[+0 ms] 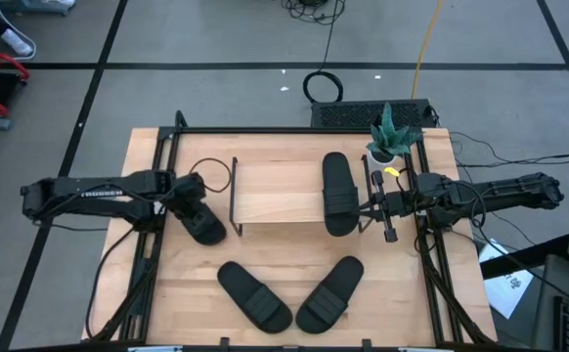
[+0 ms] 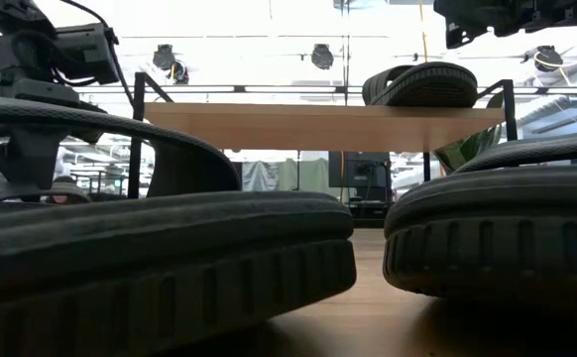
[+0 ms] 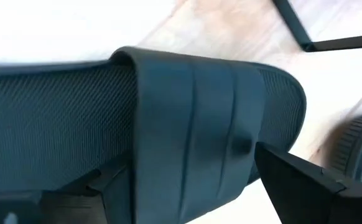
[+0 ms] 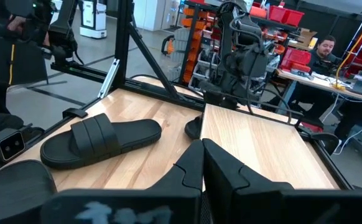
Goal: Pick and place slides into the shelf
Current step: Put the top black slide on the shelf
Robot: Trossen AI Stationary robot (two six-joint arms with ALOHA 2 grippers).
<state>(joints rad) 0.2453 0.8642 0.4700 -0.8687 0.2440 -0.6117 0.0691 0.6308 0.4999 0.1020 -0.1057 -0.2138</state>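
My left gripper (image 1: 189, 200) straddles a slide (image 1: 202, 224) left of the shelf (image 1: 275, 194), fingers apart; right gripper (image 1: 372, 205) closed, empty, beside the shelved slide (image 1: 338, 192).

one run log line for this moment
left gripper: at slide by shelf | right gripper: shut, empty | shelf: one slide

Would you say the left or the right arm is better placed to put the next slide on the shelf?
Left, most likely. The left claw is already on a slide just left of the shelf, fingers straddling its strap. The right claw sits shut beside the slide on the shelf, holding nothing.
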